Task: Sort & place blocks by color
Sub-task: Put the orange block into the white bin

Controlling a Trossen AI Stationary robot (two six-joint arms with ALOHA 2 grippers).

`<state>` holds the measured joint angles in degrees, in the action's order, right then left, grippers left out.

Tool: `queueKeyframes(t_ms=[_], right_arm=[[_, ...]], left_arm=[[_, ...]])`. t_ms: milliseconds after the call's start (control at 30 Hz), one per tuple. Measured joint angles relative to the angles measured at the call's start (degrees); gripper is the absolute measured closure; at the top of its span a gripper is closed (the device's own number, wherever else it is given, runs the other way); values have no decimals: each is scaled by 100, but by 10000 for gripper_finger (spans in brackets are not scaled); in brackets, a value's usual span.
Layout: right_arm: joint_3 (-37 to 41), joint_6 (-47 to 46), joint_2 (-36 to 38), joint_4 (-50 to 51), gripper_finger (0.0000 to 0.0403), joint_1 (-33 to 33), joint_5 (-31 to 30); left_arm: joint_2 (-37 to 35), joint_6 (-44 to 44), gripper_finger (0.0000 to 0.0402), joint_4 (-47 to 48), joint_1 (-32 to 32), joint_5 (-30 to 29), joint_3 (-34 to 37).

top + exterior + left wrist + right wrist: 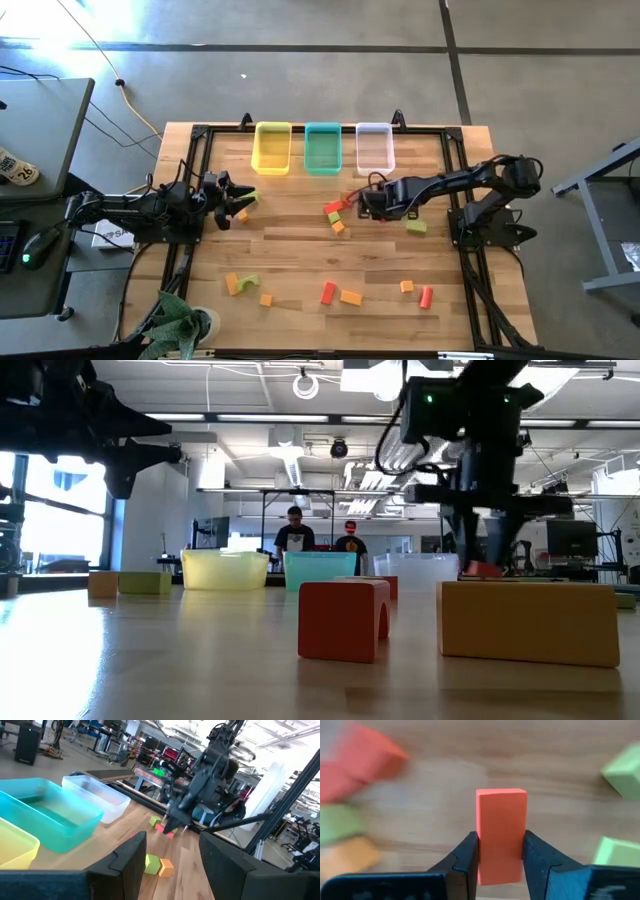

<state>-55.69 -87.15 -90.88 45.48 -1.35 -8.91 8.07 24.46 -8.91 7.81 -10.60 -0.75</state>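
Observation:
My right gripper (pixel 362 203) is shut on a red block (pixel 501 835) over the table's middle, just in front of the clear bin (pixel 374 147). My left gripper (pixel 224 201) is open and empty at the table's left, beside a green block (pixel 247 197) and an orange block (pixel 241 213). A red block (pixel 333 208), a green block (pixel 337 218) and an orange block (pixel 339 227) lie just left of my right gripper. The yellow bin (pixel 272 147) and the teal bin (pixel 322 147) stand at the far edge. My right gripper pinches the red block's two long sides (pixel 482 857) between its two fingers, at the block's near end. The fingers (pixel 536 857) lie along the block, which sticks out ahead of them. The block appears lifted clear of the table.
A green block (pixel 416 227) lies right of my right gripper. Several more red, orange and green blocks lie along the near side (pixel 328 292), (pixel 351 297), (pixel 427 296), (pixel 233 285). Two people stand beyond the table in the low view (pixel 295 530). A potted plant (pixel 175 320) sits at the near left corner.

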Motion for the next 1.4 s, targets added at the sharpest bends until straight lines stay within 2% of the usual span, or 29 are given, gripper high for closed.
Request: queueKeyframes(t_ms=[167, 467, 833, 933, 1133, 1400], right_arm=[[-396, 641, 134, -57, 308, -285, -419], [-1018, 2663, 172, -587, 306, -1266, -734], [-1066, 4750, 157, -1393, 305, -2764, -733], [-1001, 5033, 113, -1406, 305, -3116, -519], [-597, 5119, 113, -1532, 304, -3552, -145], [0, 5105, 111, -2092, 304, -3652, 322]], left_arm=[[0, -96, 229, -14, 0, -14, -123], [113, -665, 229, 577, 0, -339, -563], [1057, -900, 229, 1725, 3, -688, -1480], [1423, -1162, 229, 2143, 5, -857, -1809], [2223, -1118, 229, 3130, 98, -1020, -2532], [3204, -1118, 229, 4278, 490, -806, -3355]])
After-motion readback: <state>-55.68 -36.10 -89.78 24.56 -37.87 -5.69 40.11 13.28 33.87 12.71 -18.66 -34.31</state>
